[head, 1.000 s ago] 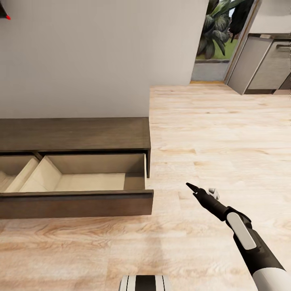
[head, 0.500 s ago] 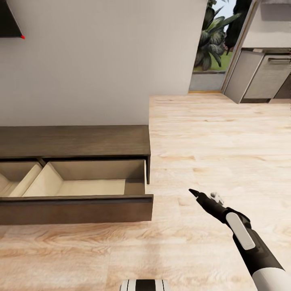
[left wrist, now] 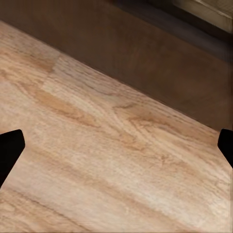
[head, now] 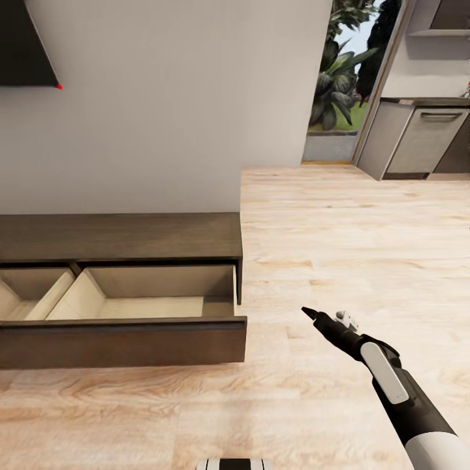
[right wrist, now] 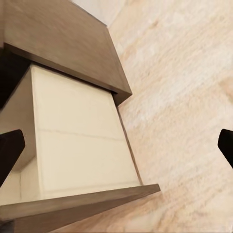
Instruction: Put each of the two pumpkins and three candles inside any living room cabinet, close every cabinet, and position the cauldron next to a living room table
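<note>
The long dark-brown cabinet (head: 124,236) stands against the wall at the left, its right-hand drawer (head: 156,305) pulled out with a bare pale interior. My right gripper (head: 324,316) hangs open over the floor, a little to the right of the drawer front (head: 124,343). In the right wrist view the right gripper (right wrist: 116,148) looks into that bare drawer (right wrist: 77,136). The left gripper (left wrist: 116,148) is open above the floor beside the cabinet's dark front (left wrist: 160,63). The pumpkins, candles, cauldron and table are out of view.
Pale wooden floor (head: 352,235) stretches to the right and back. A dark screen (head: 23,42) hangs on the wall at upper left. A doorway with plants (head: 339,72) and grey kitchen units (head: 424,137) lie at the far right. My base (head: 234,464) shows at the bottom edge.
The head camera has tilted up, so the cabinet and floor sit lower in the picture and more wall shows. The drawer stays open and the right arm keeps its pose.
</note>
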Controlling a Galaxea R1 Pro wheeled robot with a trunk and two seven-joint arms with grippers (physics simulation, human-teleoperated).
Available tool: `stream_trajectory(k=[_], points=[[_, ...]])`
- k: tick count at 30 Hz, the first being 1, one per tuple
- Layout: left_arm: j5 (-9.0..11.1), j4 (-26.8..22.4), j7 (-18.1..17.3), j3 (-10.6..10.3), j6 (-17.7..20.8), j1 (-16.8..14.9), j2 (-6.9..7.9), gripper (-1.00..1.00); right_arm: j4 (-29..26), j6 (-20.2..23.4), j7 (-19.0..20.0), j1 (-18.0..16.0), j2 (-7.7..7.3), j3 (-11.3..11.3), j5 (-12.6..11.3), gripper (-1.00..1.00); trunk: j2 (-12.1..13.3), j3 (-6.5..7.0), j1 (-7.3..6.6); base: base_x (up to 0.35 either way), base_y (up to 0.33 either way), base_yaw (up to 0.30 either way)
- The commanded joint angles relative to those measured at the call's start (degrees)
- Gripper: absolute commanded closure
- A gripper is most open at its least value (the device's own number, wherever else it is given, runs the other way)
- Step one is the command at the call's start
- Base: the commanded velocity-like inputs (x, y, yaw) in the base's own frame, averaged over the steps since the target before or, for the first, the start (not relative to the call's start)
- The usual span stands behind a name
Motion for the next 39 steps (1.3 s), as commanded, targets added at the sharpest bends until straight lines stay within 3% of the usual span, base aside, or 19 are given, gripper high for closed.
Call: stream_trajectory(k=[1, 15, 35, 39], points=[[-0.5, -0.09, -0.52, 0.02, 0.29, -0.07, -0.02, -1.0, -0.02, 0.11, 0.04, -0.02, -0.05, 0.03, -0.19, -1.0, 0.0, 0.18, -0.03, 0.0, 0.0, 0.0], [-0.59, -0.27, -0.52, -0.07, 0.28, -0.08, -0.02, -1.0, -0.07, 0.16, 0.12, -0.02, 0.04, -0.01, -0.61, -1.0, 0.19, 3.28, -0.39, 0.0, 0.0, 0.0], [-1.94, -0.53, -0.52, 0.01, 0.25, -0.07, -0.16, -1.0, -0.08, -0.46, 0.03, -0.02, 0.07, -0.09, -0.63, -1.0, 8.21, 6.87, -4.79, -0.025, 0.0, 0.0], [-1.98, -1.22, -0.52, 0.13, 0.24, -0.07, -0.19, -1.0, -0.04, -0.49, -0.02, -0.02, 0.04, -0.11, -0.63, -1.0, 8.21, 6.87, -4.79, -0.236, 0.0, 0.0]])
